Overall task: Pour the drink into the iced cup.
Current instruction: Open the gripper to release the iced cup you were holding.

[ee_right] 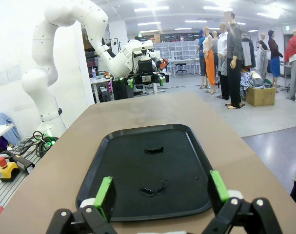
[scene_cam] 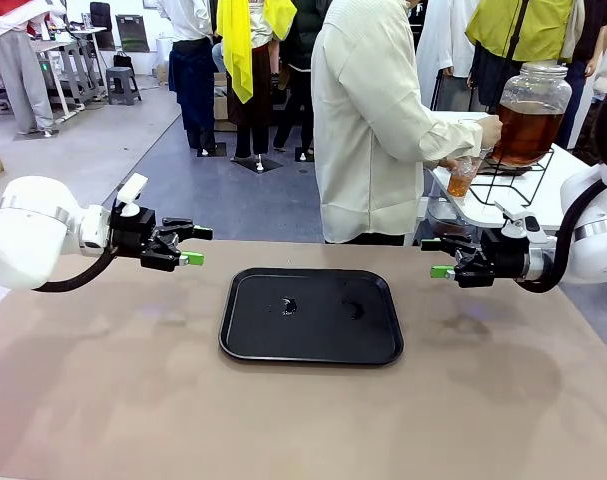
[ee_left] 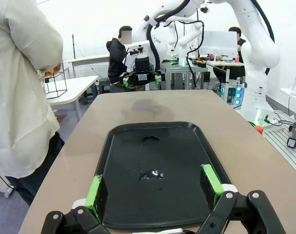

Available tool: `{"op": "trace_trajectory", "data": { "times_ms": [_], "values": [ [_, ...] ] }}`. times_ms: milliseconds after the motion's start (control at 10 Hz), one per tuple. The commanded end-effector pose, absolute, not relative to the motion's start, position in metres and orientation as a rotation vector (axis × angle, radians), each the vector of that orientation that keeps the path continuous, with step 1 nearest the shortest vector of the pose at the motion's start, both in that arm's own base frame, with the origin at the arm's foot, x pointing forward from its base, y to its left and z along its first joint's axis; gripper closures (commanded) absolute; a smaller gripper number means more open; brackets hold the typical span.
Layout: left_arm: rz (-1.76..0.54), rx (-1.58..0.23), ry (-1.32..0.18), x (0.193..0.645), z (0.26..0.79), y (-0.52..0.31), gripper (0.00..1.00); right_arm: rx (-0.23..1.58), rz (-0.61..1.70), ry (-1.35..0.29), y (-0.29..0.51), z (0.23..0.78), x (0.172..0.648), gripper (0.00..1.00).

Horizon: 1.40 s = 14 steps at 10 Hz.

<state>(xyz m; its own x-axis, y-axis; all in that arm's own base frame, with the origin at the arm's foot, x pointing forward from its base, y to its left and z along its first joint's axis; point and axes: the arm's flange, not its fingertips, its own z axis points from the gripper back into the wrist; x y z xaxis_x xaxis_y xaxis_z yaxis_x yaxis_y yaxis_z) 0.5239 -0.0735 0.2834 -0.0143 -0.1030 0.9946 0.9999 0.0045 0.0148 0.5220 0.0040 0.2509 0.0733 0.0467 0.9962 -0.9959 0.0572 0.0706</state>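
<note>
the drink [scene_cam: 524, 131] sits in a jar [scene_cam: 532, 112] on a wire stand [scene_cam: 515, 180] on a white side table [scene_cam: 554, 196] beyond the far right corner of the table [scene_cam: 103, 400]. a person [scene_cam: 368, 120] stands there, 1 hand [scene_cam: 489, 131] at the jar, holding a cup [scene_cam: 462, 176] below it. a black tray [scene_cam: 311, 315] with 2 wet spots lies mid-table. the left gripper [scene_cam: 191, 245] and right gripper [scene_cam: 438, 257] hover at either side of the tray, jaws wide apart, empty.
</note>
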Motion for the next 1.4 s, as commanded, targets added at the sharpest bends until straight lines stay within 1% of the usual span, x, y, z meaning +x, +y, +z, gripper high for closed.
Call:
{"op": "trace_trajectory", "data": {
  "times_ms": [0,1300],
  "values": [
    [-1.256,-1.114,-1.151,0.5240,0.2878,-0.0749,0.00,1.164,1.144,-1.150,0.0045,0.2541,0.5226,0.00],
    [-1.256,-1.114,-1.151,0.5240,0.2878,-0.0749,0.00,1.164,1.144,-1.150,0.0045,0.2541,0.5226,0.00]
  ]
}}
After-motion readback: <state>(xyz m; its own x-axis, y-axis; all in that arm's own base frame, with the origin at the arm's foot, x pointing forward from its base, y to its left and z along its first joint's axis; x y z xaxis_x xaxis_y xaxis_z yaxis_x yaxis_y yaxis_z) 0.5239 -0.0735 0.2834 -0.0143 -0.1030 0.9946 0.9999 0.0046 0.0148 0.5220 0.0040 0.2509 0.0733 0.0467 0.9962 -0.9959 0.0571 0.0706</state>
